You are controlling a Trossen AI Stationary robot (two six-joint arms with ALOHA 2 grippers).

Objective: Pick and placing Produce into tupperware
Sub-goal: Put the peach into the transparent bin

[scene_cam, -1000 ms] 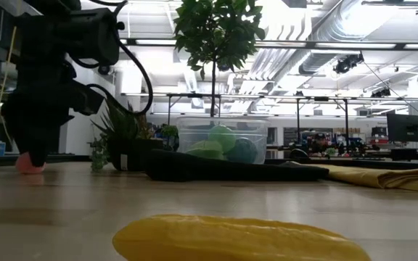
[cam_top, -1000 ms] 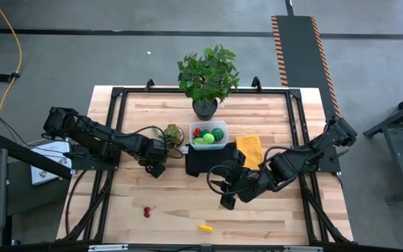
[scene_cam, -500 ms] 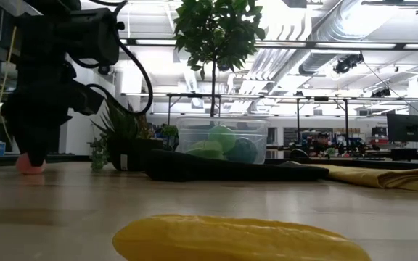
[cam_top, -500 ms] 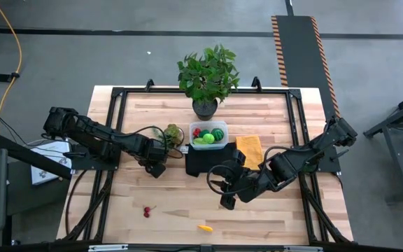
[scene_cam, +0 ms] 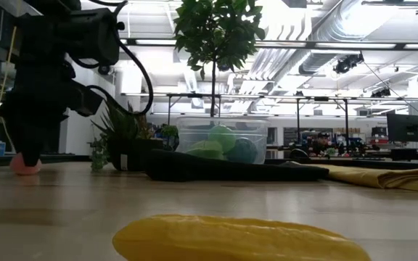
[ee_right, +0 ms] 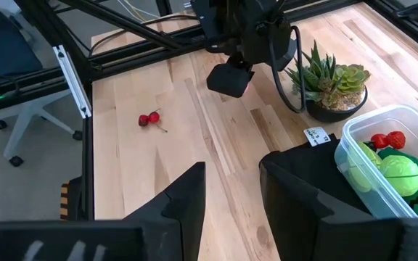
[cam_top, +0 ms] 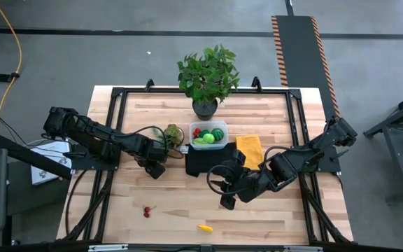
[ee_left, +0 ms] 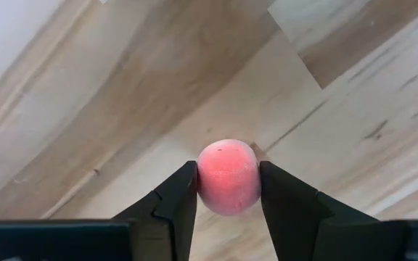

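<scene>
Pink, smooth, light ball [ee_left: 228,177]: I'm pinching its widest middle with the left gripper [ee_left: 227,190] fingers; right gripper [ee_right: 232,190] fingers are gaping empty

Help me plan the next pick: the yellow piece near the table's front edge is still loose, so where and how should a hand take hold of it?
Grip the yellow piece across its narrow middle, coming straight down from above. It lies flat and elongated on the bare table, with nothing beside it, so the fingers probably fit along both long sides.
</scene>
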